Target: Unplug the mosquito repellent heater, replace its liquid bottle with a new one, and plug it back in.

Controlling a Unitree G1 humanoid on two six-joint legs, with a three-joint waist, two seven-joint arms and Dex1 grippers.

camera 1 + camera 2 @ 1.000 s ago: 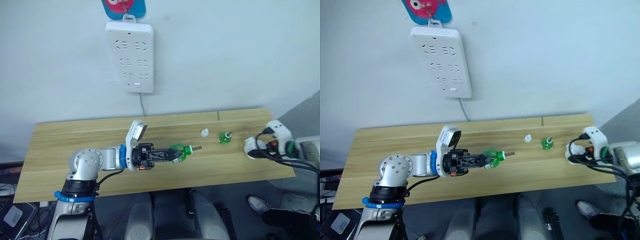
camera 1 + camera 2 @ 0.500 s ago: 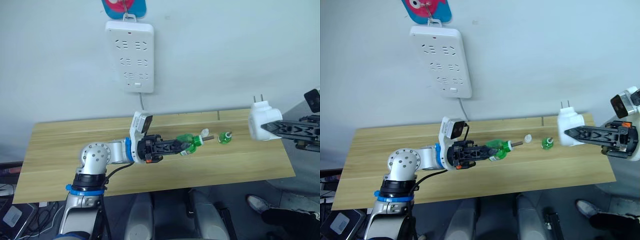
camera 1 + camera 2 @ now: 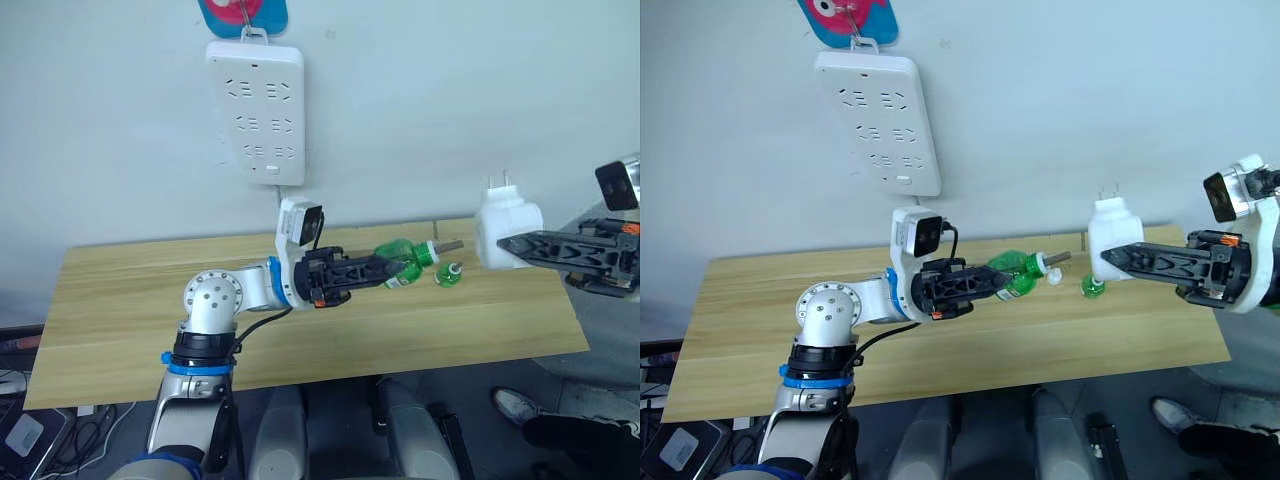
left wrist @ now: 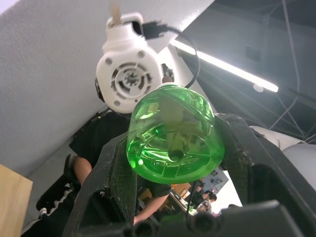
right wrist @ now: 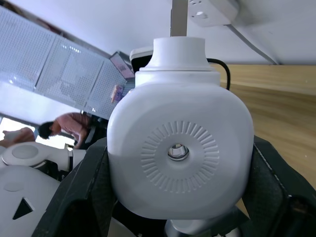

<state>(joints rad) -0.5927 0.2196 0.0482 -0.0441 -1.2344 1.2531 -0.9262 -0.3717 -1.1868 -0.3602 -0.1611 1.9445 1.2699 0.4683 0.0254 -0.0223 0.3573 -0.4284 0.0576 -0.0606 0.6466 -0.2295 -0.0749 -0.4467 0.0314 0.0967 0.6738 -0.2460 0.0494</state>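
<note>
Above the right end of the wooden table, the mosquito repellent heater is held off the surface, clamped between the fingers of the right gripper, its two plug prongs pointing upward. Against the picture half a second back, the heater has come leftward and now sits just beside the wick tip of the green liquid bottle; the gap between them has narrowed from well apart to near. The left gripper has its fingers closed on that bottle, which has risen and moved rightward, its neck tilted up toward the heater. A second green bottle stands on the table below the two, where it stood before. The white power strip hangs on the wall, sockets vacant. The left wrist view shows the bottle's base between the black pads, with the heater's slotted underside beyond it. The right wrist view shows the heater's round ribbed face with its centre hole, gripped at both sides.
</note>
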